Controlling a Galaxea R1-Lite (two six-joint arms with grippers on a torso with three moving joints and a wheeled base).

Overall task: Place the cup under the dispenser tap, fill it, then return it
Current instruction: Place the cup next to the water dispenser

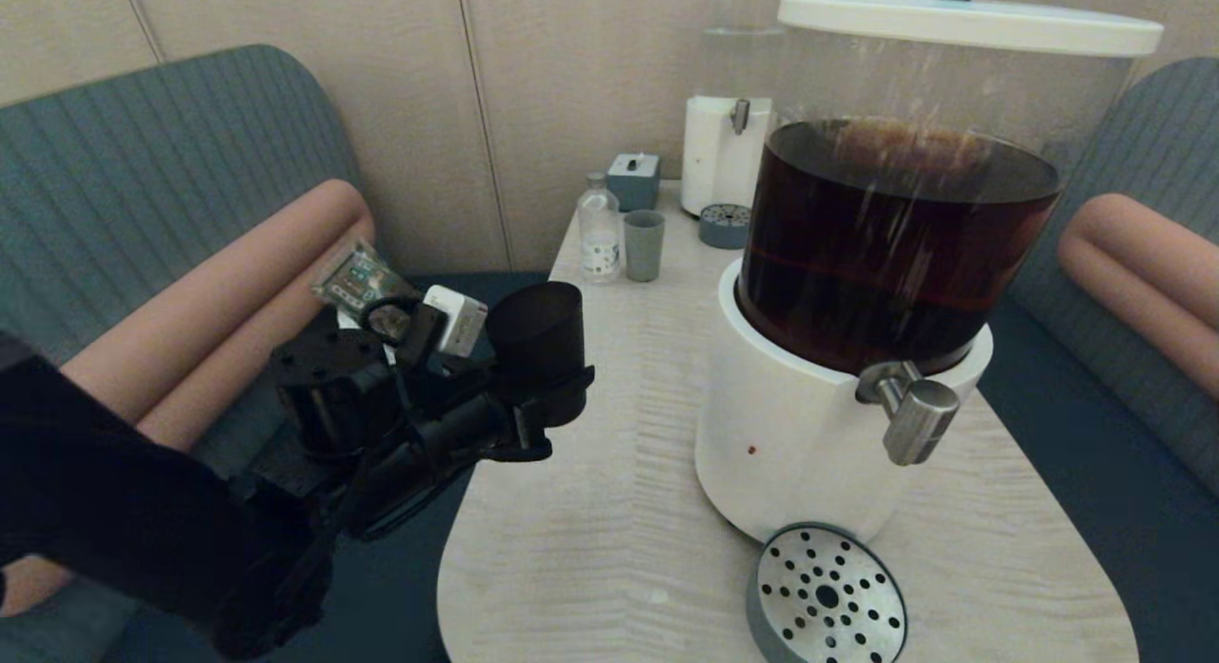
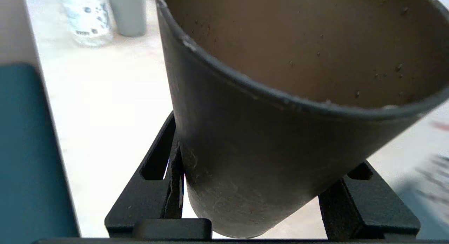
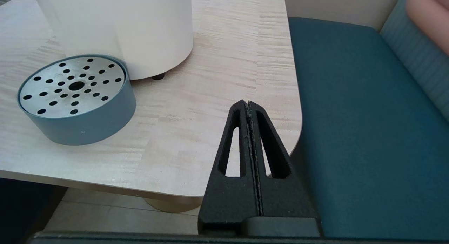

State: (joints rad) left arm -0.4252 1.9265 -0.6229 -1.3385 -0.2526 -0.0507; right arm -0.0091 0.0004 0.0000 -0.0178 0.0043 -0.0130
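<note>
Head view: my left gripper clamps cup upright, off table's left edge; tap lies well to its right; right gripper clenched, empty, nr drip tray.

Pale wood-grain table, rounded at the near end. Grey-blue drip tray with perforated steel top at the foot of the large dispenser. At the far end: second, clear-liquid dispenser with small drip tray; clear bottle just beside a grey-blue cup; small grey box. Teal bench seating with pink bolster.
</note>
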